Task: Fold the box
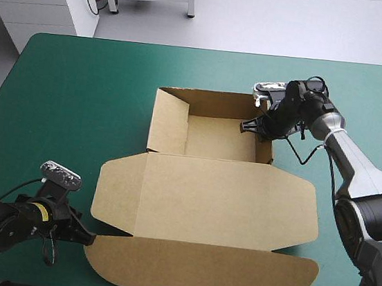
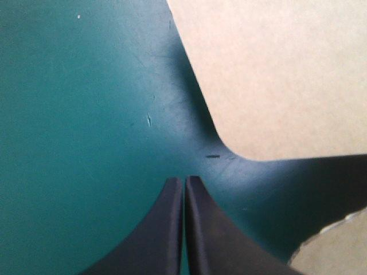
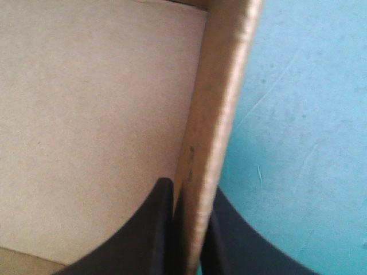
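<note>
High view: camera above and behind robot, facing forward and down, far off. Whole table (image 1: pixel 77 101) in frame, far edge near top, box (image 1: pixel 225 203) mid-frame.

Left wrist view: camera over left gripper (image 2: pixel 184 180), looking along it, close to teal-green cover (image 2: pixel 74 114). Rounded corner of flap (image 2: pixel 275 74) just ahead.

Right wrist view: camera over right gripper (image 3: pixel 189 192), very close, looking along upright wall (image 3: pixel 223 86) between its fingers.

Shared: high view takes in both spots, left gripper (image 1: pixel 89 237) at box's near left corner, right gripper (image 1: pixel 245 127) at tray's right wall.
</note>
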